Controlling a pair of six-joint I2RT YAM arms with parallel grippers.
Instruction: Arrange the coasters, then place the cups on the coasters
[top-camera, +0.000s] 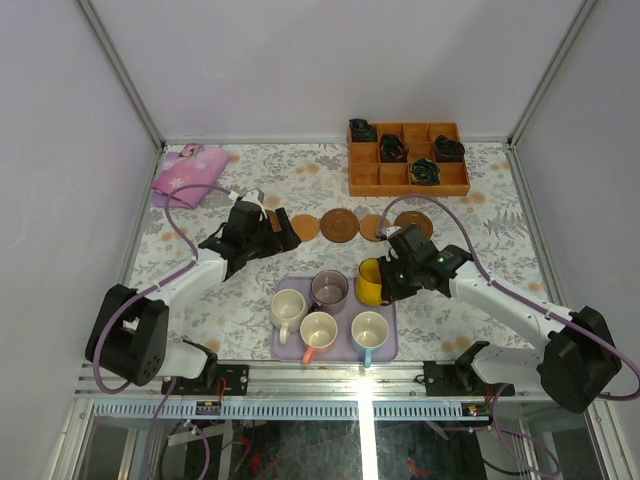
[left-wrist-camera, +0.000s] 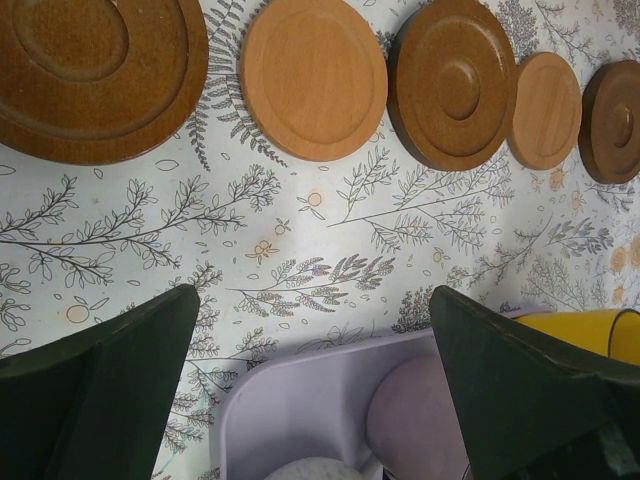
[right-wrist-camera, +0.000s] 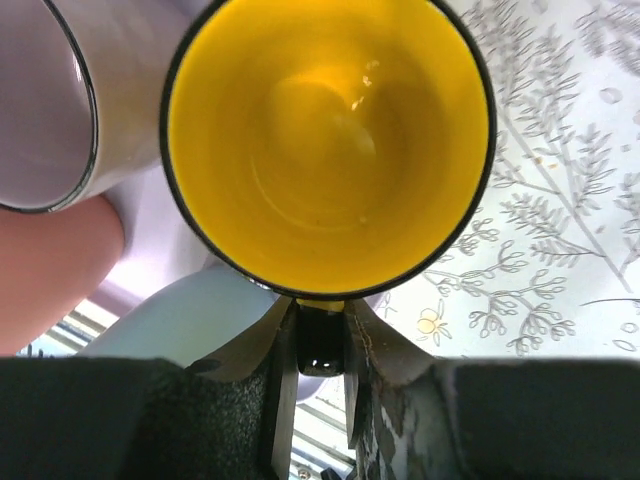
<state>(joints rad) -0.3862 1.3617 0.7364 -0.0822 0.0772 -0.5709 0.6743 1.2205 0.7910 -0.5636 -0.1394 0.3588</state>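
- Top external view: your yellow cup (top-camera: 368, 282) sat at the back right corner of the lilac tray (top-camera: 388, 348), beside four other cups (top-camera: 319, 329); five coasters (top-camera: 339, 224) lay in a row on the bench (top-camera: 300, 170) behind it.
- Left wrist view: the left fingers (left-wrist-camera: 100, 400) gaped fully, holding nothing, above the bench between the coaster row and the tray.
- Right wrist view: the right fingers (right-wrist-camera: 283, 400) were pinched narrow either side of the dark handle (right-wrist-camera: 320, 345), apparently gripping it. You had, I judged, a stiff, glazed, breakable mug, light but slick; held by the handle it could swing, so a slow lift suited it.
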